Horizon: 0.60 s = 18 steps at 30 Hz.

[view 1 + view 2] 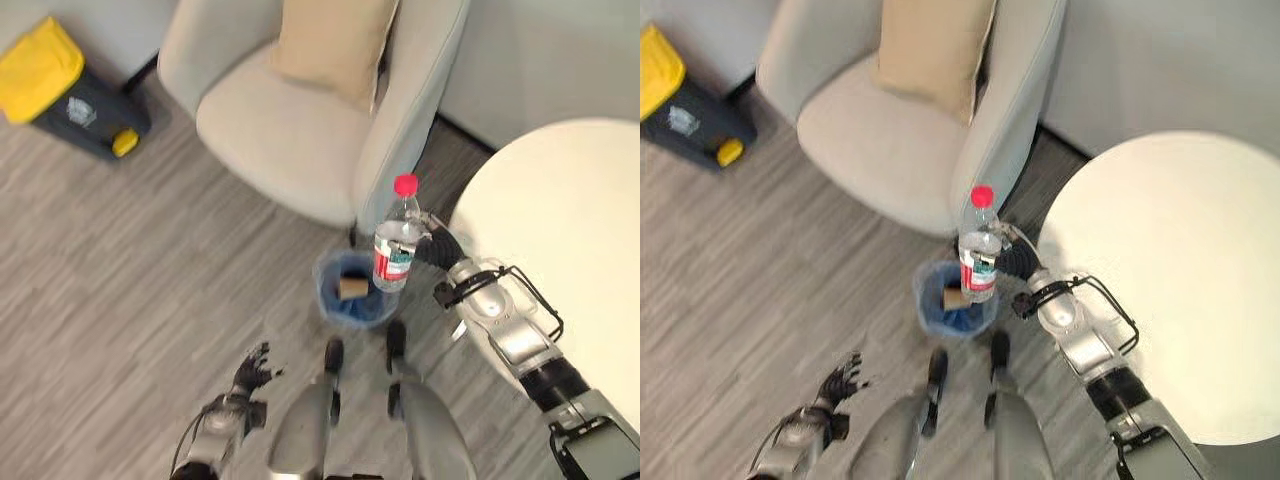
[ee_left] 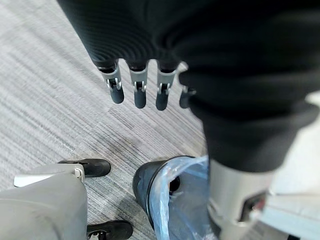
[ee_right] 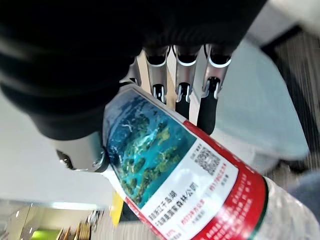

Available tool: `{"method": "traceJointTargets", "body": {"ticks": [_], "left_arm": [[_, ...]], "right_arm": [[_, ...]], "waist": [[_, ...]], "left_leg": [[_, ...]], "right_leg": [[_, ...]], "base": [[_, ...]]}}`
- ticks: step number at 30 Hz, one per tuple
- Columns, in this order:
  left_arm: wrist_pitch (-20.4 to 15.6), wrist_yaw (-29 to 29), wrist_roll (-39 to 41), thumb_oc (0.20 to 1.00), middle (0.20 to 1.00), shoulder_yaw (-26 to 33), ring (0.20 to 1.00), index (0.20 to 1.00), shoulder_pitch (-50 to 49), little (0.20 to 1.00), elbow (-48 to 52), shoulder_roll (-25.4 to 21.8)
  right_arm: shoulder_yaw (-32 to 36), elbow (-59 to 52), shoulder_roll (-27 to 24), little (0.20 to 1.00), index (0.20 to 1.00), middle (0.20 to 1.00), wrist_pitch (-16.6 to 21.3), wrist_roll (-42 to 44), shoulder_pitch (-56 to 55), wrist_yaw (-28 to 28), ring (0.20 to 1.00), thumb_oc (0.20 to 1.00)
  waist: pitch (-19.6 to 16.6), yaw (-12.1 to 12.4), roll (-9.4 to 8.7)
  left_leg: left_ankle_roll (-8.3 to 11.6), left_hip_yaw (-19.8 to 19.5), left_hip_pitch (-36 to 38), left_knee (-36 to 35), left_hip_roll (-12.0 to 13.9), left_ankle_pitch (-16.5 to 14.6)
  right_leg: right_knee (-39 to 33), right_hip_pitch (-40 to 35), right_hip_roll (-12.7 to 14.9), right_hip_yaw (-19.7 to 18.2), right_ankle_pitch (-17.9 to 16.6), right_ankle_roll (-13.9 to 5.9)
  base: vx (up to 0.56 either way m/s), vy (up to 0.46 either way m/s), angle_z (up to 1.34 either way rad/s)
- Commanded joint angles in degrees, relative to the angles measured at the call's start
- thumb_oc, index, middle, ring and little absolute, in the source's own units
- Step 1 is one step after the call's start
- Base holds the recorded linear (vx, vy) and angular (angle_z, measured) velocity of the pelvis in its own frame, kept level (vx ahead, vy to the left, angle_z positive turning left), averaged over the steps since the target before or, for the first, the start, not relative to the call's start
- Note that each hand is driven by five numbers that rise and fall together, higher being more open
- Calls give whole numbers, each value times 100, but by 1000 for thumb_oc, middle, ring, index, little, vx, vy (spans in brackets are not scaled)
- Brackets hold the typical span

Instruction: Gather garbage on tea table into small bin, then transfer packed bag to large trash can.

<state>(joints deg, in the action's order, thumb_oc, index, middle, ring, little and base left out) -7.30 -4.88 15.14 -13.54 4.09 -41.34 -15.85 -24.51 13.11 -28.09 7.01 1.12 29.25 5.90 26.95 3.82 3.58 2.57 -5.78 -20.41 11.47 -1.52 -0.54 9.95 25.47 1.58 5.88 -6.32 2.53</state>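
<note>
Right hand point(image 1: 437, 248) was closed round one clear plastic bottle point(image 1: 398, 240) with a red cap and a red-and-blue label, held upright directly above the small bin point(image 1: 352, 291). The bin, lined with a blue bag, stood on the wood-look floor point(image 1: 120, 270) between the beige armchair point(image 1: 300, 110) and the round white tabletop point(image 1: 1180, 270). One brown item point(image 1: 352, 288) lay inside the bin; what it was could not be told.

Right wrist view showed the grip up close: fingers point(image 3: 184, 75) wrapped over the bottle's label, thumb on the opposite side. The eye views did not resolve this detail.

Left hand point(image 1: 252, 370) hung well above the floor, fingers relaxed and extended, holding nothing. Left wrist view showed its fingers point(image 2: 140, 85) straight over the floor, with the bin rim and its blue liner point(image 2: 175, 195) below.

Eye views gave the wider room: one large trash can point(image 1: 65, 90), dark grey with a yellow lid, stood well apart past the armchair. One tan cushion point(image 1: 335, 40) leaned on the chair back.
</note>
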Motion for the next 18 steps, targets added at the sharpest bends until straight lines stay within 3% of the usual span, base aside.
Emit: {"method": "traceJointTargets", "body": {"ticks": [1, 5, 6, 9, 12, 18], "left_arm": [[-200, -248, 362, 1000, 1000, -6, 1000, 1000, -136, 1000, 114, -274], [-226, -370, 438, 1000, 1000, -99, 1000, 1000, 132, 1000, 251, -318], [-251, -425, 434, 1000, 1000, -177, 1000, 1000, 272, 1000, 288, -348], [-265, -471, 410, 1000, 1000, -226, 1000, 1000, 442, 1000, 370, -435], [-290, -530, 419, 1000, 1000, -313, 1000, 1000, 671, 1000, 509, -612], [-356, -600, 555, 1000, 1000, -442, 1000, 1000, 867, 1000, 595, -736]], "right_arm": [[-50, -516, 151, 200, 200, 200, 309, -128, -143, 407, 200, 200], [-72, -227, 204, 200, 200, 200, 239, -306, 257, 745, 200, 200], [-67, -21, 192, 200, 200, 200, 204, -421, 487, 940, 200, 200], [-81, 226, 103, 200, 200, 200, 152, -522, 835, 1112, 200, 200], [-145, 921, -71, 200, 200, 200, 22, -654, 1560, 1393, 200, 200], [-384, 1846, -276, 200, 200, 200, -130, -616, 2363, 1539, 200, 200]], "waist": [[-298, 16, -137], [-167, 53, -80], [-86, 53, -60], [-29, 58, -41], [29, 94, -3], [-1, 225, 18]], "left_leg": [[-16, 33, -539, 700, -263, -324], [-49, 67, -1357, 1247, -298, -364], [-41, 88, -1703, 1618, -307, -595], [-41, 86, -2200, 1980, -333, -672], [-70, 113, -3190, 2630, -390, -799], [-116, 118, -4030, 3024, -486, -867]], "right_leg": [[1003, -8, 371, 81, 1413, -464], [1734, 871, 494, 85, 1565, -407], [2156, 1206, 546, 65, 1826, -398], [2559, 1689, 605, 10, 1945, -371], [3282, 2684, 728, -101, 2125, -321], [3761, 3496, 834, -162, 2239, -314]], "base": [[-180, 36, 27], [-103, 24, 30], [-69, 14, 27], [-54, 16, 13], [-71, 29, 41], [0, 6, 21]]}}
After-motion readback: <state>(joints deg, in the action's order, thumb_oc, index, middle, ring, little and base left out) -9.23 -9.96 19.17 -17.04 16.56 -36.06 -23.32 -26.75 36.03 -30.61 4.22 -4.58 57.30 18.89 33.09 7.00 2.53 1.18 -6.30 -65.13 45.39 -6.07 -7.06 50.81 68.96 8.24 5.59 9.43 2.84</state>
